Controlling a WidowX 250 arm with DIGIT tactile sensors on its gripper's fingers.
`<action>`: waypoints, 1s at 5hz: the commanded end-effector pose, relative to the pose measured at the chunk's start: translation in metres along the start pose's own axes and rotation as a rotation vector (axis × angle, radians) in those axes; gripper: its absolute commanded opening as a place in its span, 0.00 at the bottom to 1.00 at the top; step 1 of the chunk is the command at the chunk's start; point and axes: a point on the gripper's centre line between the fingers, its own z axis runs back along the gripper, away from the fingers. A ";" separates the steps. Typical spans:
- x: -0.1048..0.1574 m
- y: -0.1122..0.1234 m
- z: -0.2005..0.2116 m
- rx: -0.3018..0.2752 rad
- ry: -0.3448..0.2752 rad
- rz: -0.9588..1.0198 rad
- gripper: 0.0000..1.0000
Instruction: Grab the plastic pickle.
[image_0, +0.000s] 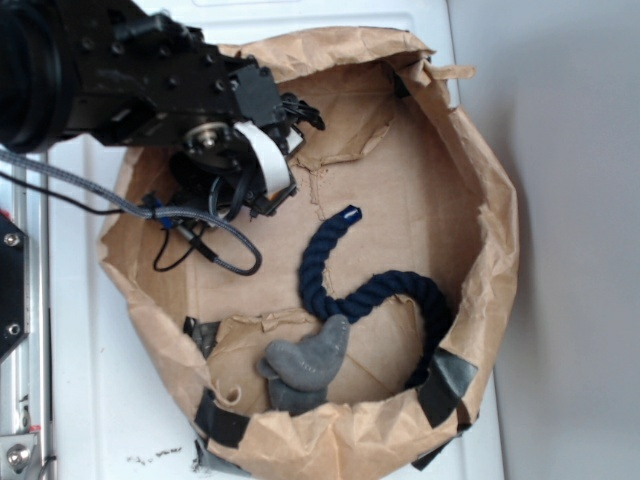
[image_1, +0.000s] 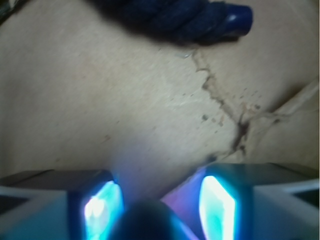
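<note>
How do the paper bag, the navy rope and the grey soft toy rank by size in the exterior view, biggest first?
1. Paper bag, by far the largest; it holds the other two.
2. Navy rope, a long curl across the bag floor.
3. Grey soft toy, a compact lump against the rope's lower bend.

A white table (image_0: 90, 400) carries a torn brown paper bag (image_0: 490, 250) lying open.

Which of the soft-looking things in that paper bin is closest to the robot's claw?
The navy rope: its capped tip lies just ahead of the gripper; the grey lumpy toy sits farther off.
</note>
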 end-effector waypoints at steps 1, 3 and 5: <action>0.016 0.010 0.019 -0.001 -0.078 0.026 0.00; 0.039 0.016 0.074 -0.074 -0.184 0.081 0.00; 0.059 0.020 0.110 -0.072 -0.194 0.287 0.00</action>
